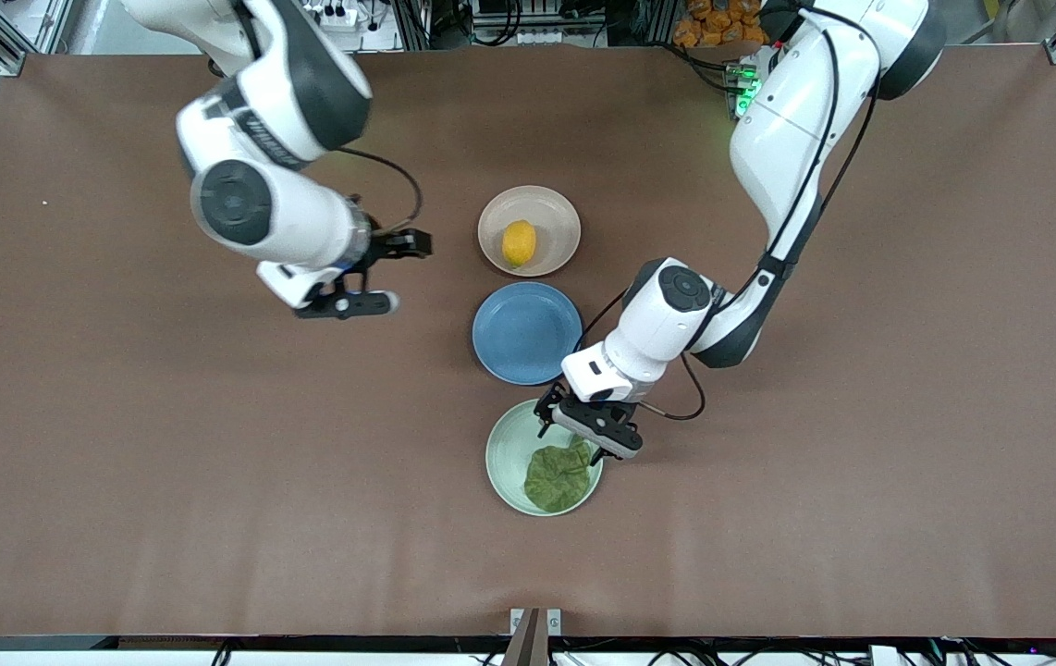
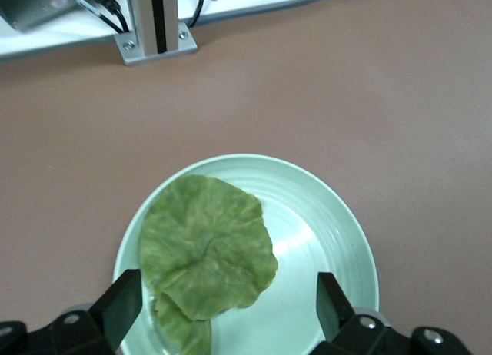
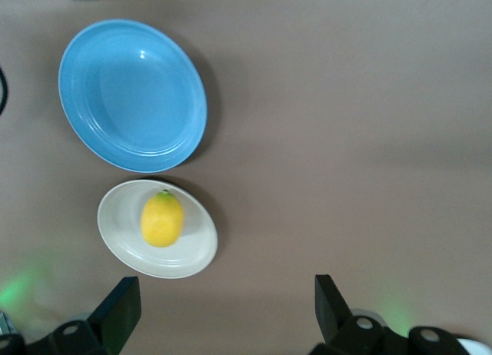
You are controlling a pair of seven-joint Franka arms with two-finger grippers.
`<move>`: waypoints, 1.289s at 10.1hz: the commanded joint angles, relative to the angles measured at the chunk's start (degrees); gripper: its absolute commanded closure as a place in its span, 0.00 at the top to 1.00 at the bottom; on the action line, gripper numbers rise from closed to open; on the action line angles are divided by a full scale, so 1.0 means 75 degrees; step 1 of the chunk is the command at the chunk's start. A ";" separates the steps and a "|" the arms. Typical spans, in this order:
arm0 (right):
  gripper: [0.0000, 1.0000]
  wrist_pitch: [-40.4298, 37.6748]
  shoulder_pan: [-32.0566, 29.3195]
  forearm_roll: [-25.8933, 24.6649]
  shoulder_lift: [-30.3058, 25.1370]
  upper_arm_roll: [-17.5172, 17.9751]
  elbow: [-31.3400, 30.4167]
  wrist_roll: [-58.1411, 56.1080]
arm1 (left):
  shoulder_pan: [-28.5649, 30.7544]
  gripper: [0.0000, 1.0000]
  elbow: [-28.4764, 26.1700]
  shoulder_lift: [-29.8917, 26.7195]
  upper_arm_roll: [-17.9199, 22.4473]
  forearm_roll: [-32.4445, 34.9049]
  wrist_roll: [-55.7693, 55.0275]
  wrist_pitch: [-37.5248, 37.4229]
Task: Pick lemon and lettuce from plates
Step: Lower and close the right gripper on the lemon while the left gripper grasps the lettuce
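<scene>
The lemon (image 1: 519, 243) lies on the beige-pink plate (image 1: 560, 217), the plate farthest from the front camera. The lettuce (image 1: 558, 476) lies on the mint green plate (image 1: 509, 444), the nearest one. My left gripper (image 1: 574, 438) is open and above the mint plate, its fingers not yet down at the lettuce. In the left wrist view the lettuce (image 2: 207, 247) sits on the plate (image 2: 330, 232) between the open fingers of the gripper (image 2: 228, 309). My right gripper (image 1: 394, 275) is open and empty over bare table beside the beige plate. The right wrist view shows the lemon (image 3: 162, 219), its plate (image 3: 192, 255) and the gripper (image 3: 223, 309).
A blue plate (image 1: 528, 333) with nothing on it lies between the two task plates; it also shows in the right wrist view (image 3: 132, 94). A metal bracket (image 1: 535, 622) stands at the table's edge nearest the front camera.
</scene>
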 commanded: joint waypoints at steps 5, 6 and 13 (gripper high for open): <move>1.00 0.2610 0.1049 -0.0435 0.0597 0.0839 -0.1302 0.3146 | -0.0277 1.00 0.0464 0.0683 0.0466 0.0144 0.0921 0.0142; 1.00 0.3451 0.1062 -0.0450 0.0643 0.1038 -0.1735 0.3182 | -0.0313 1.00 0.0475 0.0695 0.0478 0.0144 0.0898 0.0142; 1.00 0.4748 0.1132 -0.0520 0.1452 0.1473 -0.2291 0.3358 | -0.0664 0.95 0.0744 0.0963 0.0817 0.0144 0.0992 0.0142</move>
